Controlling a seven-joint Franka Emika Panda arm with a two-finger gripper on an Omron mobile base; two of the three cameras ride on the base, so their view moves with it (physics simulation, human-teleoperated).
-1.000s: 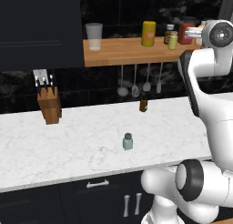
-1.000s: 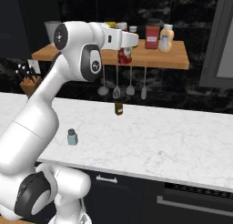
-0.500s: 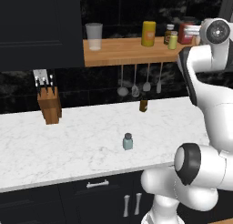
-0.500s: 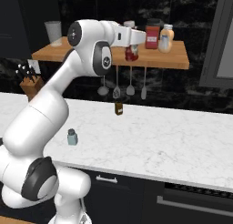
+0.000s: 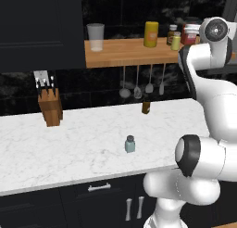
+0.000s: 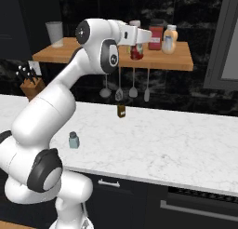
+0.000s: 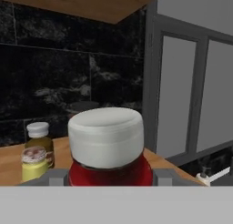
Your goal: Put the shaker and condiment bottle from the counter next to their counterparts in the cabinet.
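Observation:
My gripper is shut on the condiment bottle, a squat red bottle with a white cap, and holds it upright at the cabinet shelf. It sits left of the counterparts: a boxy red container and a pale jar. I cannot tell whether the bottle rests on the plank. In the hand view a brown bottle and a yellow-green jar stand behind it on the left. The shaker stands alone on the counter, near its front.
A slim dark brown bottle stands at the back of the counter under hanging utensils. A knife block sits at the left. On the shelf are a clear glass cup and a tall yellow canister.
The arm has carried the red bottle a little to the right along the shelf, closer to the jars. It has kept moving in the last half second. The shaker has stayed put.

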